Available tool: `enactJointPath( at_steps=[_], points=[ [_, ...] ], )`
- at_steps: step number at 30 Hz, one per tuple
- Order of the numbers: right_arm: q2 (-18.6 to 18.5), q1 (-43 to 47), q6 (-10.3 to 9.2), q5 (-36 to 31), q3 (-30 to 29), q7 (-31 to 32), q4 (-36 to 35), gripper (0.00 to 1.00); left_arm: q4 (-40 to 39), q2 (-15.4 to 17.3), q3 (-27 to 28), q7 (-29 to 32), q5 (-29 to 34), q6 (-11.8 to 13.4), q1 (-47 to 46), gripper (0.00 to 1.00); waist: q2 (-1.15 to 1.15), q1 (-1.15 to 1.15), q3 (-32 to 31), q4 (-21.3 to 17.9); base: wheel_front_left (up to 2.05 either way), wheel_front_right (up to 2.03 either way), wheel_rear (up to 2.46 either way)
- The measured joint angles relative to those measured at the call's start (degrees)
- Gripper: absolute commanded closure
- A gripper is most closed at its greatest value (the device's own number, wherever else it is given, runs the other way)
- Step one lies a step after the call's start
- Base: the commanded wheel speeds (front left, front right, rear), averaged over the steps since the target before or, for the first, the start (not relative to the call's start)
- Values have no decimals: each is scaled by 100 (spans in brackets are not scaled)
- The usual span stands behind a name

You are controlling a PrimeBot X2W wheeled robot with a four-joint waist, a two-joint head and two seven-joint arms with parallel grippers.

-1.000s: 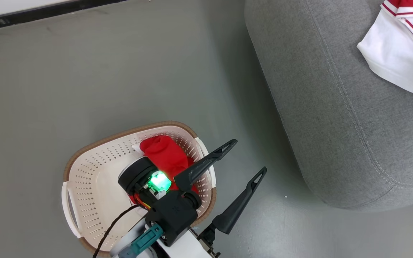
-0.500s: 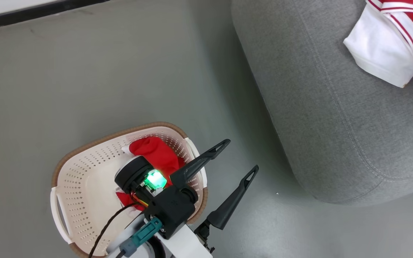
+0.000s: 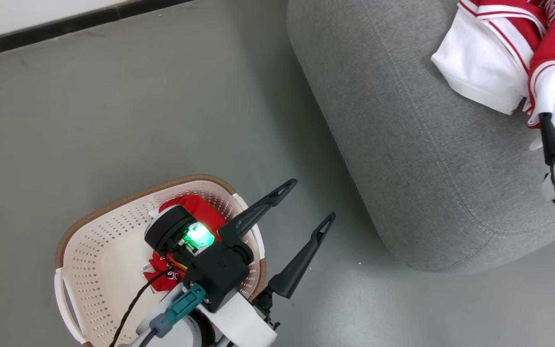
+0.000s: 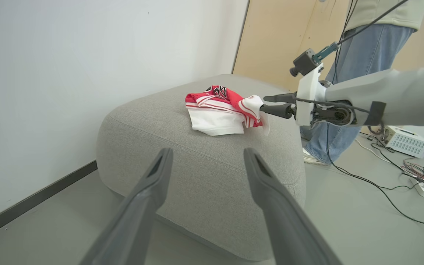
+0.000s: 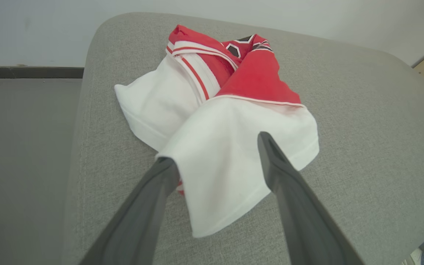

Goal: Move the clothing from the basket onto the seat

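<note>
Change in view: the head camera has swung toward the seat [image 3: 403, 168] over the last second; seat and basket [image 3: 99, 241] both sit further left than before, which is a shift of the camera and not of the things; the right gripper [image 5: 216, 149] now shows at the right edge of the head view.
Right arm: the right gripper has its fingers spread and unclamped; a white panel of the delivered bundle [image 5: 212, 95] lies between them and touches one fingertip; the bundle rests on the seat top.
Left arm: the left gripper [image 3: 311, 200] has its fingers wide apart and holds nothing; it hangs over the basket's rim on the seat side, as it did a second ago.
In the basket: the remaining garment [image 3: 159, 272], red fabric with white lettering, partly hidden under the left wrist.
Meaning for the task: judged partway; one load is down on the seat; the basket is not yet emptied; the free left gripper is the nearer to it.
Count: seats, one; baskets, one; grippers, two; clothing heaps, two, one on the seat and one in the basket; pieces within each heap cannot be told; one person [image 4: 359, 66], legs standing beyond the seat.
</note>
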Motion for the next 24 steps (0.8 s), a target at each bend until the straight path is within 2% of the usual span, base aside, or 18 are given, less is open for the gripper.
enactJointPath(
  at_steps=[8, 13, 17, 24],
  points=[
    [212, 404, 0, 3, 178, -44, -452, 0, 76, 18, 91, -126, -12, 38, 5, 0, 0, 0, -125, -116, 0, 0, 0],
    [220, 633, 0, 13, 186, -59, -798, 0, 164, 21, 182, -233, -63, 94, 42, 0, 0, 0, -235, -142, 0, 0, 0],
    [234, 697, 0, 11, 193, -87, -1178, 0, 254, 16, 289, -347, -121, 193, 110, 0, 0, 0, -333, -133, 0, 0, 0],
    [467, 714, 0, 12, 82, -100, -1907, 0, 480, -7, 579, -525, -208, 405, 224, 0, 0, 0, -510, -24, 0, 0, 0]
  ],
)
